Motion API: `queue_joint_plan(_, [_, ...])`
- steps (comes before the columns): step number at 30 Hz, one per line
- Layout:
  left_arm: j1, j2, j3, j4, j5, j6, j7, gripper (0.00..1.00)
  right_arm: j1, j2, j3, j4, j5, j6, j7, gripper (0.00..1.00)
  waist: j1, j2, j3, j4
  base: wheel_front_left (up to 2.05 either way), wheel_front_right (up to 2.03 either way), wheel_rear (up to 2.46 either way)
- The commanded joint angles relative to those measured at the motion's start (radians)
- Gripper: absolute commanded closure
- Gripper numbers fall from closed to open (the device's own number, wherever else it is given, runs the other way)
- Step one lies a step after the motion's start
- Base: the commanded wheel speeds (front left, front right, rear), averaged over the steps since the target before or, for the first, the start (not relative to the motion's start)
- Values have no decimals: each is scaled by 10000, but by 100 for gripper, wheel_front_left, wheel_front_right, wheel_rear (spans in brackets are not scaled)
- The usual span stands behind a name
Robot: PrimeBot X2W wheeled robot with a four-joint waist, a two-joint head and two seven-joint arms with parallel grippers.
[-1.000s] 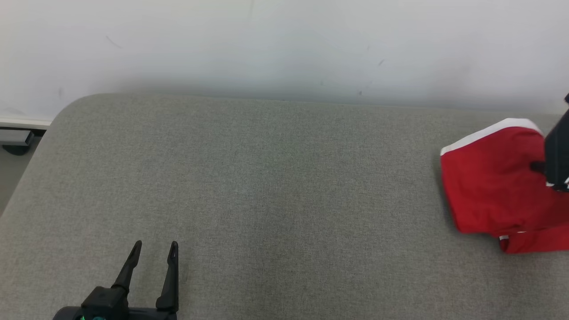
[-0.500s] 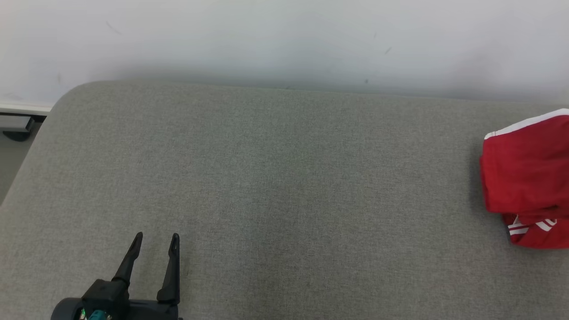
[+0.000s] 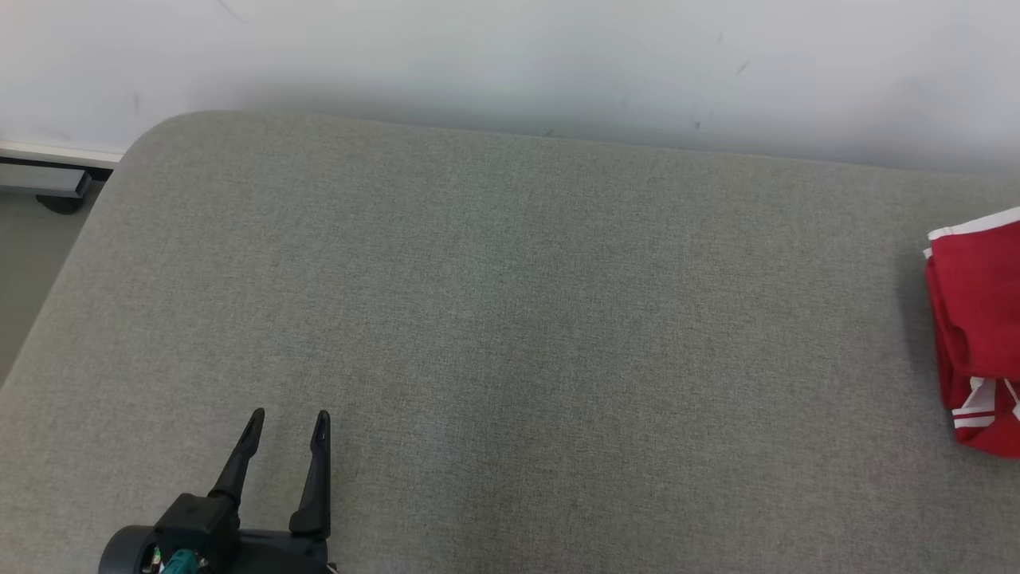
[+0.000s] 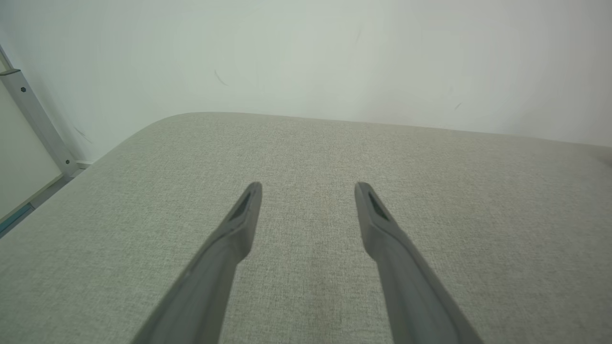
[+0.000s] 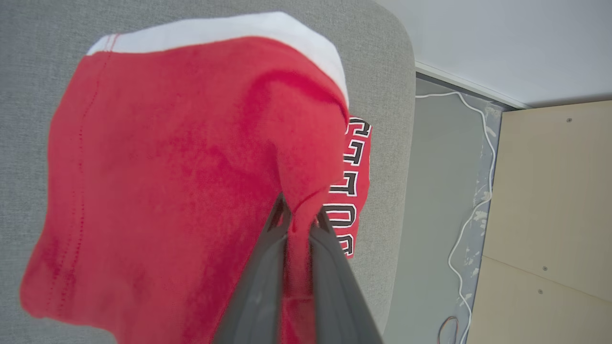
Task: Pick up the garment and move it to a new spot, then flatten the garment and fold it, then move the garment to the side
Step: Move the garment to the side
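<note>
The garment is red with white trim and stripes, folded, at the far right edge of the grey padded table. In the right wrist view the red garment hangs in a bunch over the table's corner, black and white lettering showing on its right side. My right gripper is shut on a pinch of its red cloth. My left gripper stands open at the lower left over bare table, far from the garment. In the left wrist view the left gripper has nothing between its fingers.
A pale wall runs behind the table. The table's left rounded corner drops to the floor. Past the right corner lie grey floor with a white cable and a light wooden panel.
The red garment has gone right, toward the table's right edge, and less of it shows now. The head camera has shifted a little. The left gripper stays open in place.
</note>
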Motion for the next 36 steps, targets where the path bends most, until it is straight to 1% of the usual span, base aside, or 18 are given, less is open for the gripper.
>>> queue_joint_plan(1, [-37,36,67,3,31,1,-59,0,-113,-138,63,75,-110,-7,55,100,0,-1,-11,9,0,0,0])
queue_joint_plan(6, [-61,29,122,12,57,-29,-59,0,-239,-382,254,176,-391,-9,61,100,0,-1,-10,6,0,0,0])
queue_joint_plan(12, [-96,22,148,-18,67,-67,-59,0,-190,-475,287,211,-390,-7,-58,100,0,-1,40,-4,0,0,0])
queue_joint_plan(16, [-131,23,173,5,94,-80,-59,0,-103,-409,278,228,-300,-7,-134,100,0,-1,77,-6,0,0,0])
queue_joint_plan(20, [-157,-3,172,37,129,-72,-59,0,-147,-462,381,305,-485,-7,-197,100,0,-1,78,2,0,0,0])
queue_joint_plan(21, [-152,-7,177,42,136,-69,-59,0,-177,-466,418,293,-536,-7,-262,40,0,-1,67,2,0,0,0])
queue_joint_plan(22, [-138,-9,186,46,143,-63,-59,0,-211,-476,433,386,-571,-9,-172,0,0,-1,53,1,0,0,0])
queue_joint_plan(24, [-100,-11,207,58,144,-60,-59,0,-171,-382,514,468,-596,-7,116,0,0,-1,6,-9,0,0,0])
queue_joint_plan(28, [-81,-6,245,91,131,-92,-59,0,-176,-310,542,437,-532,-7,171,0,0,-1,-72,-27,0,0,0])
queue_joint_plan(31, [-99,-1,274,133,114,-131,-60,0,-218,-319,529,361,-546,-7,-95,0,0,-1,-155,-41,0,0,0])
queue_joint_plan(34, [-65,15,312,151,118,-149,-60,0,-156,-177,273,150,-251,-7,-761,0,0,-1,-273,-53,0,0,0])
queue_joint_plan(36, [-30,8,316,143,145,-152,-60,0,23,-85,47,-123,-12,-7,-1594,0,0,-1,-399,-34,0,0,0])
